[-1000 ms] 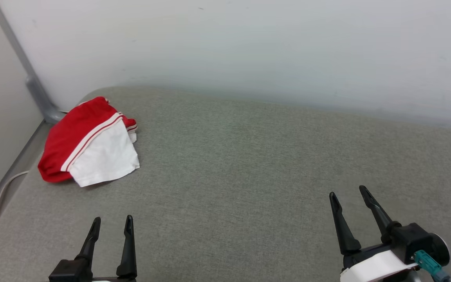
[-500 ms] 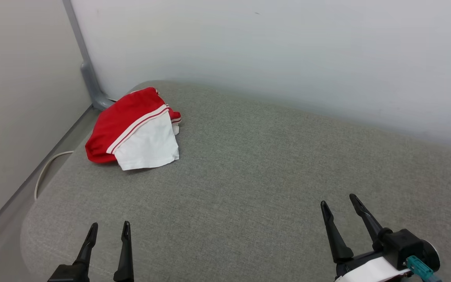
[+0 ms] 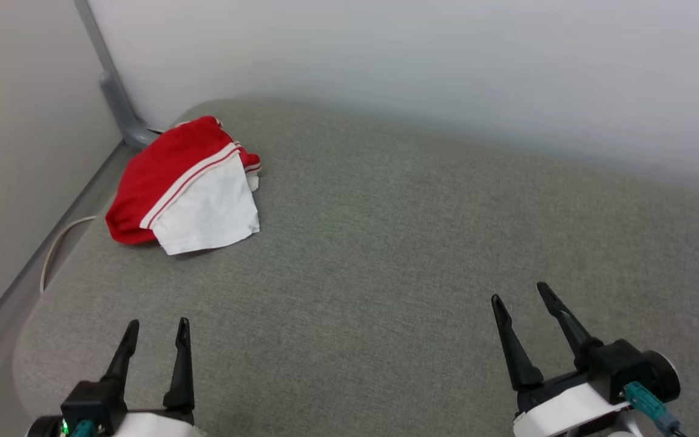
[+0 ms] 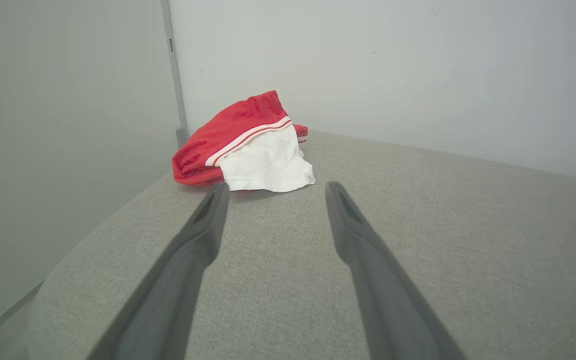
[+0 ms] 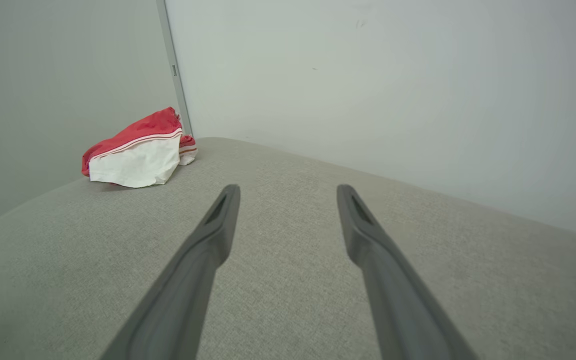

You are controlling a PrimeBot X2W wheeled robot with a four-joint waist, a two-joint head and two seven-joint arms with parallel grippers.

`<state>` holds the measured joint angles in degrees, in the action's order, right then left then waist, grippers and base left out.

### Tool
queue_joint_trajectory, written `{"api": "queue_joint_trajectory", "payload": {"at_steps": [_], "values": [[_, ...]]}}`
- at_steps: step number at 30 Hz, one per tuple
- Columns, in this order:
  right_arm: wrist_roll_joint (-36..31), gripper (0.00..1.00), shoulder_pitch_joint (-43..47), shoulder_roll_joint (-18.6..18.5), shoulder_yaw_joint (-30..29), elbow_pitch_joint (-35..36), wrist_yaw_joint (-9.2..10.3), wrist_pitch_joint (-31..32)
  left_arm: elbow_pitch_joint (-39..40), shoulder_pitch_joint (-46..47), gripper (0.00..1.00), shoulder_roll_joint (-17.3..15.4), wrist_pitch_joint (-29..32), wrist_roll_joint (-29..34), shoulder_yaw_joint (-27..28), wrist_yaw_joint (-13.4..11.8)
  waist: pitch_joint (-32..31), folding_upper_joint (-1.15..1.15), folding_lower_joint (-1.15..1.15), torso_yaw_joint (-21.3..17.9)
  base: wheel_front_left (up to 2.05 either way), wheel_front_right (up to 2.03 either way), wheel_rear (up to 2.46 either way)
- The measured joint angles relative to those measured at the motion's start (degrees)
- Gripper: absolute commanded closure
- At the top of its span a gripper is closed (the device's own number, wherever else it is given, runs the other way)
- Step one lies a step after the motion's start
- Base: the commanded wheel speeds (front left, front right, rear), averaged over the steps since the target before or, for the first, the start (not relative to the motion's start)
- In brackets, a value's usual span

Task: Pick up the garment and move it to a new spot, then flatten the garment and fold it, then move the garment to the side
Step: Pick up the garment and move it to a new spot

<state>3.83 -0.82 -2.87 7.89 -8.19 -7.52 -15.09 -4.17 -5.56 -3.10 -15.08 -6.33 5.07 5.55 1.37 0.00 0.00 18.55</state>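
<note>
The grey padded surface [image 3: 398,255] carries the red-and-white jersey T-shirt [image 3: 173,182], bunched in its far left corner by the wall [image 3: 386,60]. The left hand [image 3: 159,323] and right hand [image 3: 518,292] hang empty, both wide open, well short of it. Best to reach with the left, pinching a raised fold.

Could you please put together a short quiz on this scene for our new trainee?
1. Where on the grey cushion does the garment lie? A: far left corner. B: centre. C: near right corner.
2. True or false: the left claw grips the garment.
3. Fill in: the fingers of the right claw stand ___.
Key: 1 A. 2 false: it is open, well apart from the garment. 3 open.
</note>
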Motion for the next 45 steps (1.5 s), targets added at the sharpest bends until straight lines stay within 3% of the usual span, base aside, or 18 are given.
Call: {"api": "queue_joint_trajectory", "payload": {"at_steps": [5, 9, 15, 21, 26, 35, 36, 39, 45], "values": [[-2.45, 0.00, -2.50, -0.01, -0.14, 1.58, 0.00, 0.00, -4.89, 7.17, 0.00, -3.13, -0.01, 0.10, 1.54, 0.86, 4.72, 0.00, 0.00, -1.86, 0.00, 0.00, 0.00], [-4.00, 0.00, -4.12, 0.00, -0.81, 2.99, -0.01, 0.00, -11.36, 15.68, 0.00, -8.09, 0.60, -0.46, 1.09, 1.46, 9.25, 0.00, 0.01, -3.42, 0.00, 0.00, 0.00], [-6.02, 0.00, -6.42, -0.01, -1.91, 4.64, -0.01, 0.00, -18.73, 28.37, 0.00, -17.20, 10.06, -2.72, -0.27, 1.85, 15.71, 0.00, 0.01, -5.88, 0.00, 0.00, 0.00], [-6.43, 0.00, -8.34, -0.46, -2.90, 6.65, -0.01, 0.00, -23.07, 38.01, 0.00, -26.82, 21.39, -11.24, -7.14, 1.93, 21.84, 0.00, 0.01, -8.05, 0.00, 0.00, 0.00], [-6.79, 0.00, -9.59, -1.16, -3.04, 7.84, -0.01, 0.00, -26.77, 43.67, 0.00, -32.52, 29.43, -19.74, -11.69, 1.93, 26.34, 0.00, 0.01, -9.57, 0.00, 0.00, 0.00], [-7.03, 0.00, -10.46, -1.33, -3.44, 8.64, -0.01, 0.00, -30.88, 46.34, 0.00, -37.42, 39.42, -31.89, -19.01, 1.82, 30.76, 0.00, 0.01, -12.46, 0.00, 0.00, 0.00], [-7.06, 0.00, -10.46, -1.32, -3.49, 8.64, -0.01, 0.00, -31.03, 46.36, 1.00, -37.79, 40.25, -33.60, -19.50, 1.78, 30.85, 0.00, 0.01, -12.65, 0.00, 0.00, 0.00], [-7.36, 0.00, -10.45, -1.25, -3.81, 8.45, -0.01, 0.00, -30.61, 46.24, 1.00, -38.41, 40.19, -36.76, -21.51, 1.78, 30.53, 0.00, 0.01, -12.77, 0.00, 0.00, 0.00], [-7.26, 0.00, -10.46, -0.86, -4.13, 7.39, 0.00, 0.00, -30.50, 44.45, 1.00, -39.38, 32.98, -38.02, -24.91, 1.85, 28.01, 0.00, 0.01, -12.50, 0.00, 0.00, 0.00]]}}
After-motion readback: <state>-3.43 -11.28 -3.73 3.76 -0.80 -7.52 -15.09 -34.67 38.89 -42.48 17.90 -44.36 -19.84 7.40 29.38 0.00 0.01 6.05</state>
